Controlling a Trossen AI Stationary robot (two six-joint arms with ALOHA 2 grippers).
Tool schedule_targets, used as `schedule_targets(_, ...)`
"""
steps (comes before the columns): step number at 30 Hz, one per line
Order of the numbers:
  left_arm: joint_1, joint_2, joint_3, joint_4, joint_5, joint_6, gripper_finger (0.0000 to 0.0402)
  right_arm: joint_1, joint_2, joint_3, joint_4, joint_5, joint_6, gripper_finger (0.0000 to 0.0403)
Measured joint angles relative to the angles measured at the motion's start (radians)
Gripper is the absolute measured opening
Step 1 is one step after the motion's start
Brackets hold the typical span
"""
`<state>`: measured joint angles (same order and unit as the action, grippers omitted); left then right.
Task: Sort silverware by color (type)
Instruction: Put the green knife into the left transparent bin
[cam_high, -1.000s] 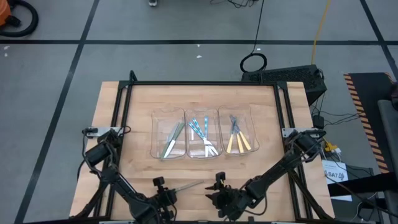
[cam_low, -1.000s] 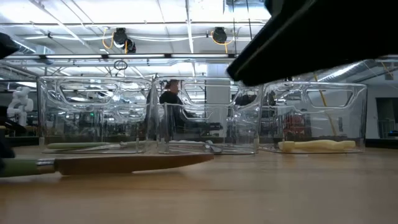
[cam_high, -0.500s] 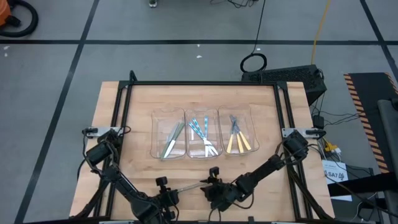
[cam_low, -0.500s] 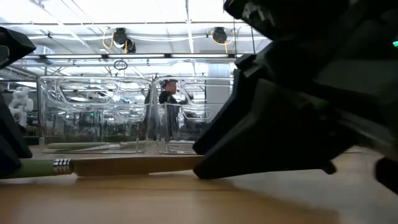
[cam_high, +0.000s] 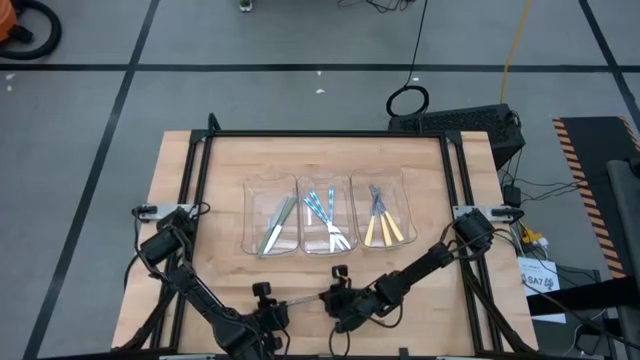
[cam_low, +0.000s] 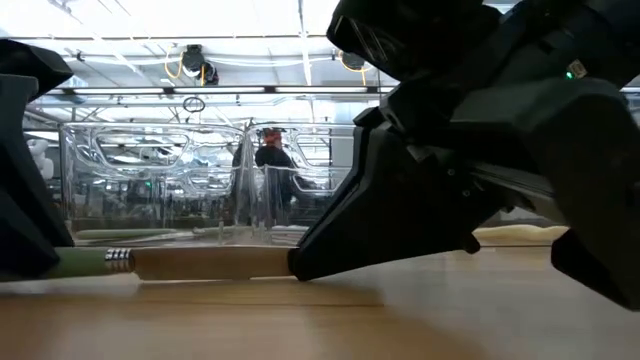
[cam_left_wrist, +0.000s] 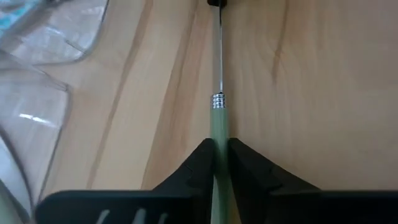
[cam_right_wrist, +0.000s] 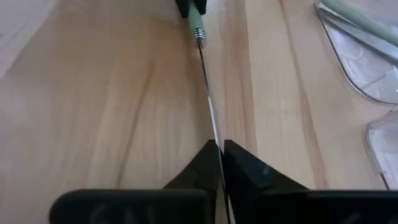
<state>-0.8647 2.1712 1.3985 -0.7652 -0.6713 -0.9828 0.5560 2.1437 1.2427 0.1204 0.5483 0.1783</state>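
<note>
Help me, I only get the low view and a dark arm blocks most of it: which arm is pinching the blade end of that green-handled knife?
Observer: The right gripper; its fingers are shut on the green-handled knife at its metal blade.
Operator: And the handle end?
Observer: The left gripper is shut on the green handle, just behind the ribbed collar.
Operator: Which bin holds green pieces?
Observer: From above, the left bin; the middle bin holds blue ones, the right bin yellow.
</note>
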Motion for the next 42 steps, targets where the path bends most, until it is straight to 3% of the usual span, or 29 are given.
schedule_targets(7,0.009,0.010,0.073,-0.154,-0.003,0.021,0.0107,-0.002,-0.004,-0.001,-0.003,-0.029,0.064,0.0004)
schedule_targets(14,0.038,0.004,0.071,-0.172,0.032,0.030,0.0139,-0.005,-0.011,-0.002,-0.005,-0.066,0.101,0.0003)
schedule_targets(18,0.054,0.003,0.072,-0.167,0.052,0.088,0.0118,-0.005,-0.011,-0.002,-0.005,-0.074,0.105,0.0003)
schedule_targets(24,0.070,0.003,0.072,-0.169,0.070,0.137,0.0041,-0.004,-0.011,-0.002,-0.004,-0.077,0.102,0.0003)
schedule_targets(32,0.073,0.006,0.097,-0.192,0.071,0.147,0.0041,0.000,-0.039,-0.004,-0.036,-0.086,0.108,0.0032)
schedule_targets(36,0.074,0.007,0.163,-0.281,0.069,0.149,0.0041,0.022,-0.107,-0.008,-0.164,-0.093,0.148,0.0074)
schedule_targets(42,0.068,0.007,0.293,-0.460,-0.001,0.138,0.0041,0.109,-0.224,-0.006,-0.398,-0.081,0.353,0.0126)
